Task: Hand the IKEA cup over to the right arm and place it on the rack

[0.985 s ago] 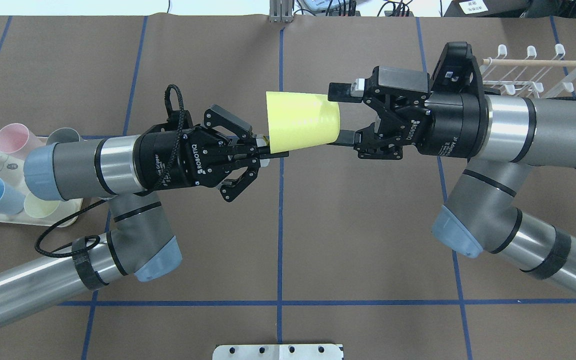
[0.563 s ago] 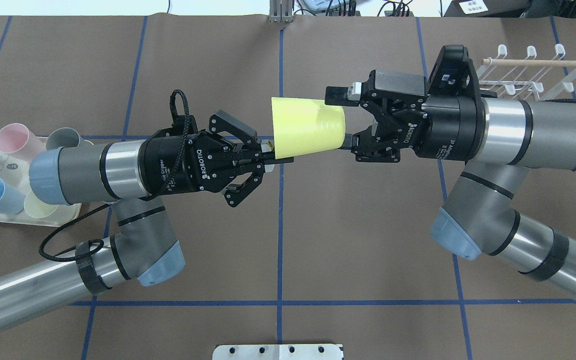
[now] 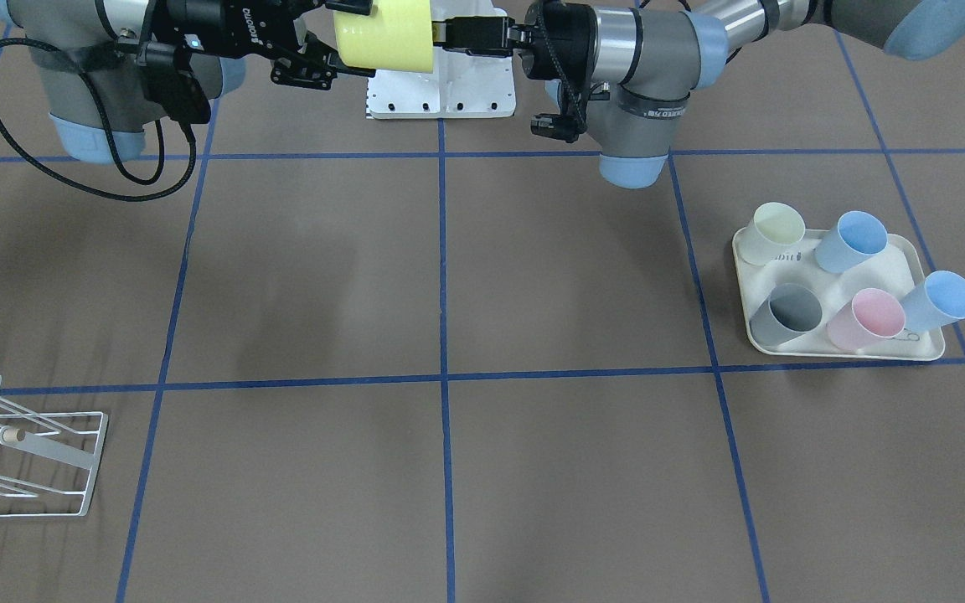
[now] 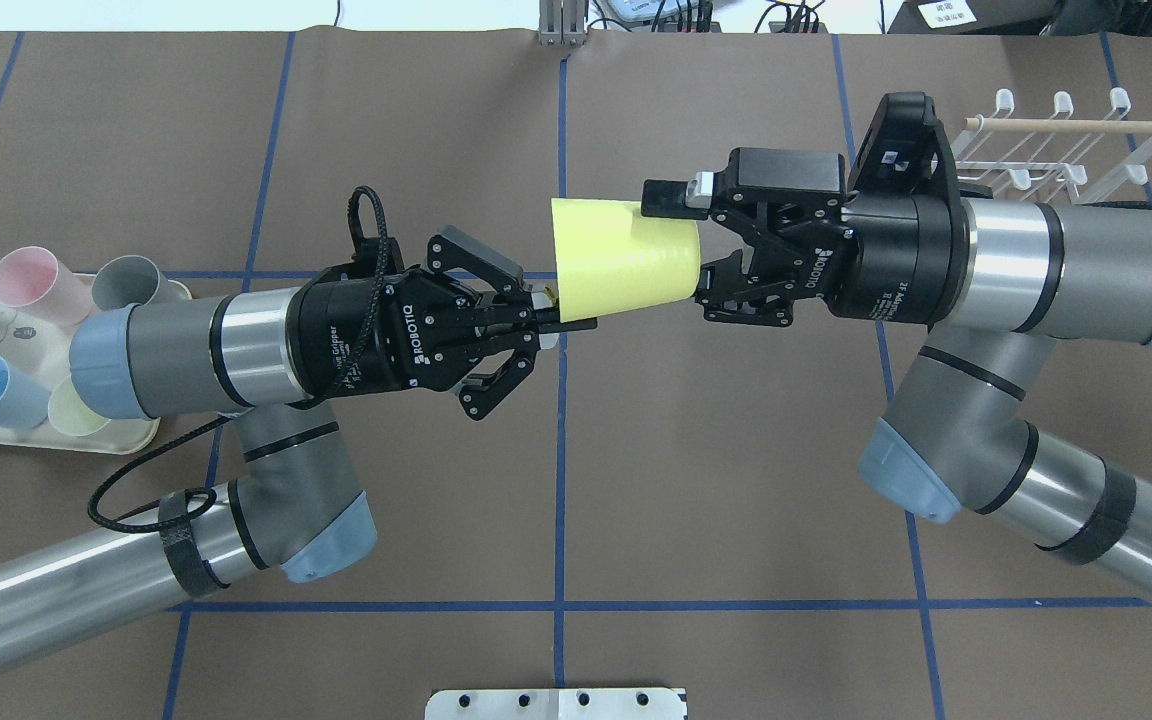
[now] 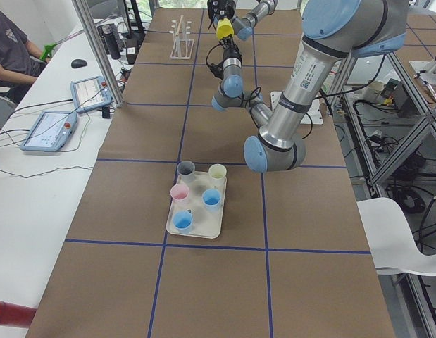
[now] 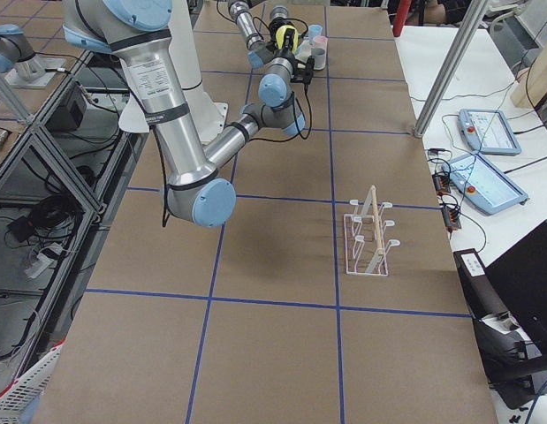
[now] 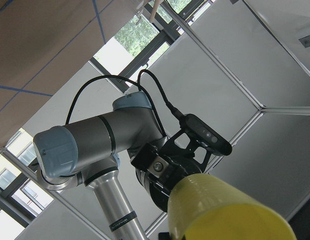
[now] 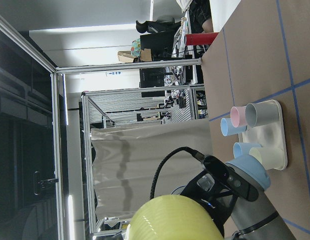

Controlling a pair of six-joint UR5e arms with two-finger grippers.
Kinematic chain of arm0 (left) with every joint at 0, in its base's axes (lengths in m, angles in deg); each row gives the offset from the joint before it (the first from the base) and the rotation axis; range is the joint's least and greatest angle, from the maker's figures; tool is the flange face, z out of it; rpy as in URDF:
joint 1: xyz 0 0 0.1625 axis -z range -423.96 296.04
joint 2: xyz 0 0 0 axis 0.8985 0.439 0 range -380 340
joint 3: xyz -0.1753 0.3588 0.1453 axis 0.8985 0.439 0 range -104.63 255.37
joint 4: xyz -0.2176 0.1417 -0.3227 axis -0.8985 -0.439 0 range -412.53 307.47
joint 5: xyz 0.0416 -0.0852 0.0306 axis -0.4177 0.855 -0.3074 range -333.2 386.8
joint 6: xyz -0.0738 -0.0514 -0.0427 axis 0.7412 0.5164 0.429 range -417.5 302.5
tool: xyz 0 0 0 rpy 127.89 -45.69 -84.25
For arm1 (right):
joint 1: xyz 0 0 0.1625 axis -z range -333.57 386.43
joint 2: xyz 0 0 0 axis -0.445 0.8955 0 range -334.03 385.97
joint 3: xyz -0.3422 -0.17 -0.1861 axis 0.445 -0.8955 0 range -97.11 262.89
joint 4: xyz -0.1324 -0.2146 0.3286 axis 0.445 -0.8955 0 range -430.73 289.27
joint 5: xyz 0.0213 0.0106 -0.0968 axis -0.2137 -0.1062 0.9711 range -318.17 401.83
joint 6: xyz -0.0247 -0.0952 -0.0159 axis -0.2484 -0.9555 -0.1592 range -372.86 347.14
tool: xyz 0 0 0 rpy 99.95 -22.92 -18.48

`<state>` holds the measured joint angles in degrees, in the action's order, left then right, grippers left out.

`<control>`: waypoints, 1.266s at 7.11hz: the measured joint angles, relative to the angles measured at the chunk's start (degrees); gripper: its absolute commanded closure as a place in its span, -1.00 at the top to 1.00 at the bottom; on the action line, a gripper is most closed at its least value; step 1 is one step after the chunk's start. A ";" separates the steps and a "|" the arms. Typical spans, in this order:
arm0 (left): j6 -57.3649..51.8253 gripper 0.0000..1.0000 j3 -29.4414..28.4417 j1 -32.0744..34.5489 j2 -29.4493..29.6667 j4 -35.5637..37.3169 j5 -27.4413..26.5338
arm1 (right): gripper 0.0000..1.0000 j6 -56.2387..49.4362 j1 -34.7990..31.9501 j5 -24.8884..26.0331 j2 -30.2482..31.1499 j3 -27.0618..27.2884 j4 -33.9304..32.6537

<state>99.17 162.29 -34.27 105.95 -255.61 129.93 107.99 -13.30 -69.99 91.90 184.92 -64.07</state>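
Yellow cup (image 4: 621, 255) is held above desk (image 4: 716, 450) centre, rim clamped by left pincer (image 4: 548, 322); right pincer (image 4: 682, 240) is spread apart round its base. Desk is covered w/ brown paper, blue-taped grid. Rack (image 4: 1066, 150) is set nr far right corner.

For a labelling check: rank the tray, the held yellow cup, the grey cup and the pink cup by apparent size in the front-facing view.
1. Tray, clearly largest.
2. Yellow cup, though cut off by the top edge and held aloft, so unsure.
3. Grey cup and pink cup: alike, not ranked.
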 measured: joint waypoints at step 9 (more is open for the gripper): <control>-0.59 0.90 2.40 3.43 -5.27 0.14 -2.63 | -0.59 0.03 -0.22 0.14 1.52 0.45 1.80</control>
<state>98.57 164.69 -30.84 100.68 -255.47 127.30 108.02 -13.51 -69.85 93.42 185.37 -62.28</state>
